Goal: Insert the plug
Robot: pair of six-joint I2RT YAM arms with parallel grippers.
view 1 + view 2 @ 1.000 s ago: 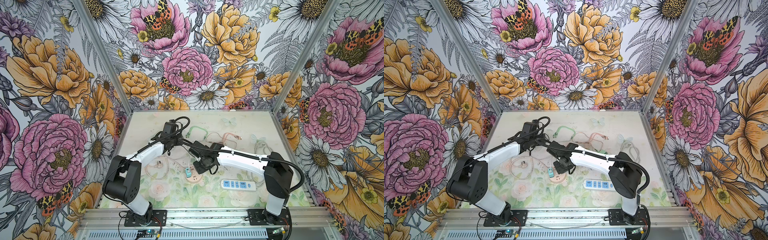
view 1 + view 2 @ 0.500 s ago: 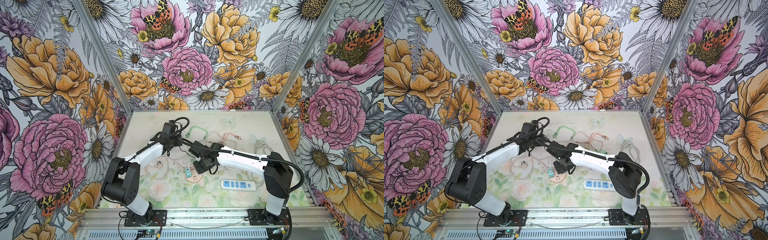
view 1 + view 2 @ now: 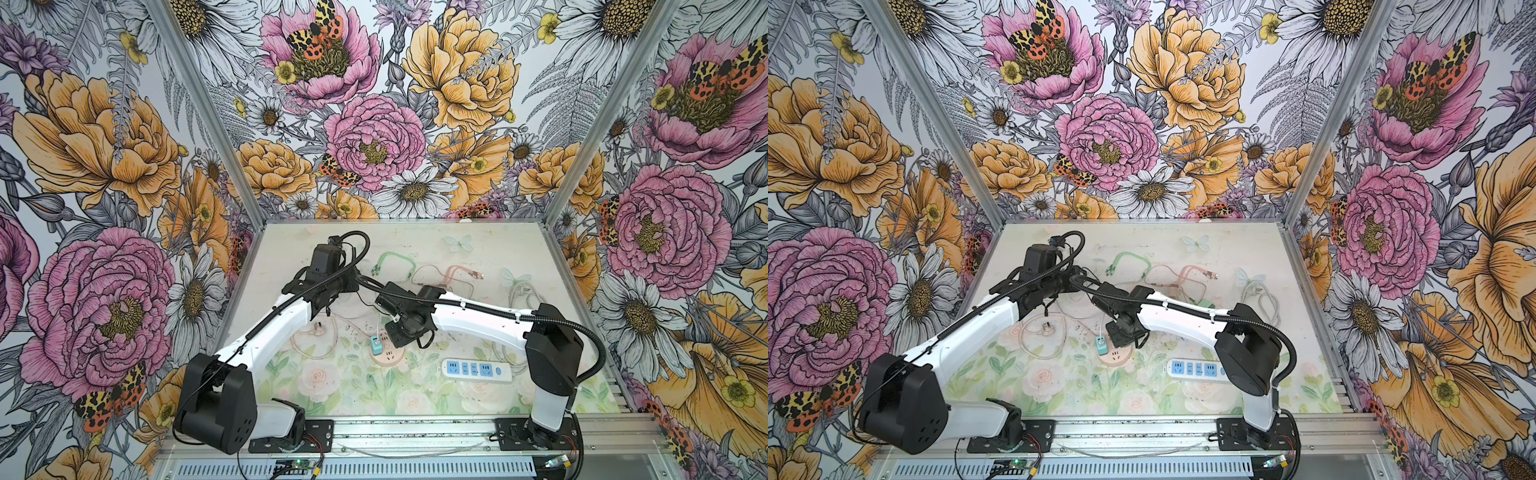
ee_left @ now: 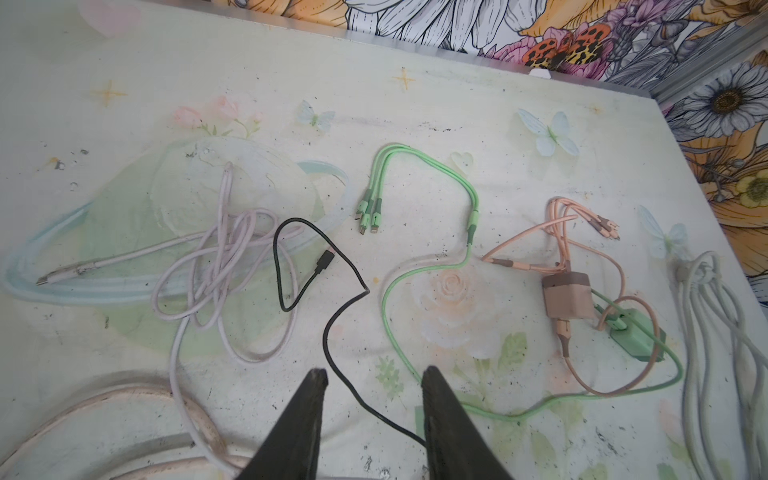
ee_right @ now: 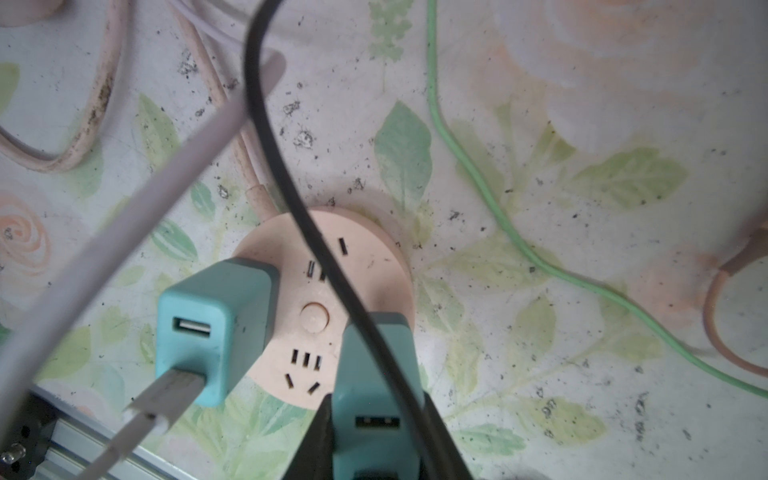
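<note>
1. The left gripper [image 4: 374, 371] hangs over the far cable clutter, well apart from the sockets. Its jaws stand partly open and grip nothing, though the black cable [image 4: 326, 338] lies on the table between them. If they close or drop here they could pinch that lead. It looks to be the same one that crosses the plug, so a tug may carry over
2. A seated teal adapter [image 5: 216, 316] already fills one side of the round socket [image 5: 374, 270], with a lilac cable [image 5: 124, 232] leaving it. It crowds the free slots, so a sideways approach could knock it or catch its lead
3. The round socket rests loose on the table [image 5: 602, 257] and nothing pins it. An off-centre push could slide or tip it instead of seating the prongs
4. The right gripper [image 5: 376, 399] is clamped on the teal plug [image 5: 357, 374], which sits over the socket's rim, just beside the free slots and not yet in. Its prongs are hidden, so alignment cannot be checked. The black cable drapes across its face and may twist it in the grip
5. The white power strip [image 3: 476, 370] lies apart to the right, untouched and unlikely to interfere
</note>
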